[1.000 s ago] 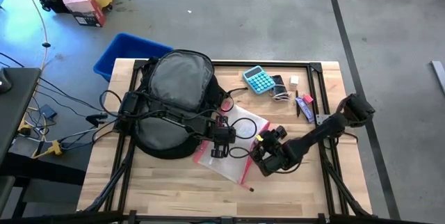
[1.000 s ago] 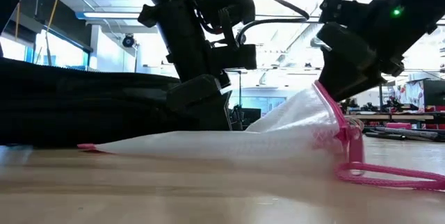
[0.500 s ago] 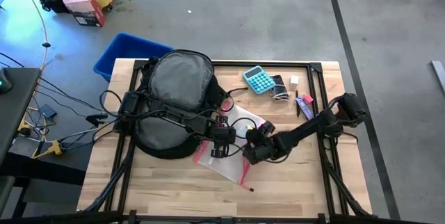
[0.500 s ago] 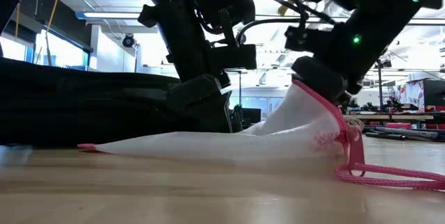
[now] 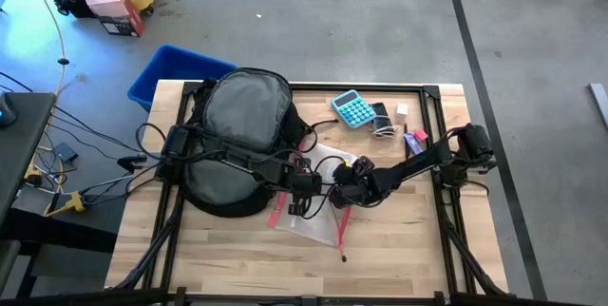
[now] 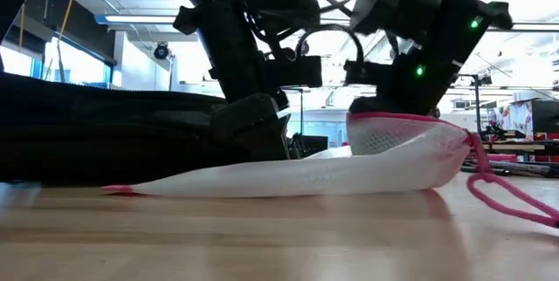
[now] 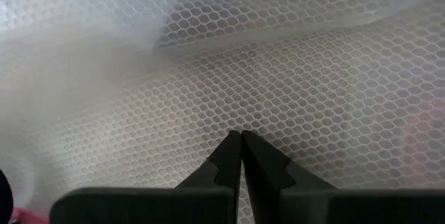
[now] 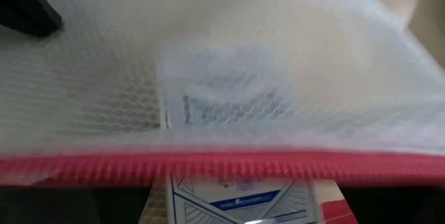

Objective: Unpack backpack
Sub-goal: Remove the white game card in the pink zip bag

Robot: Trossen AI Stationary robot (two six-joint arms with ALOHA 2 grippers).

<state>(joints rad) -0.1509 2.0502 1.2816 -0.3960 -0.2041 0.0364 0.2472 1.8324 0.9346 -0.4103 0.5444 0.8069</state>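
- Nearest, front centre of the table (image 5: 228, 258): the clear mesh pouch (image 5: 318, 213) with pink zip edge lies flat on the wood, its right end lifted (low view shows that end curled up off the surface, pink cord trailing).
- Left gripper (image 5: 302, 195) sits on the pouch's left part, fingers pressed together; the left wrist view shows the two tips meeting against the mesh, whether they pinch a fold I cannot tell.
- Right gripper (image 5: 350, 192) is at the pouch's raised pink edge, jaws spread wide, nothing clamped. Its wrist view looks along the zip, a printed card showing beneath.
- Behind and to the left: the backpack (image 5: 237, 135), grey padded panel up, straps loose around it, its near edge touching the pouch.
- Judgement: backpack looks soft, floppy and bulky, likely to sag if lifted by fabric alone; straps or top handle seem the surest hold. Pouch is light and slippery.
- Far right: teal calculator (image 5: 354, 108) and small items, well apart.
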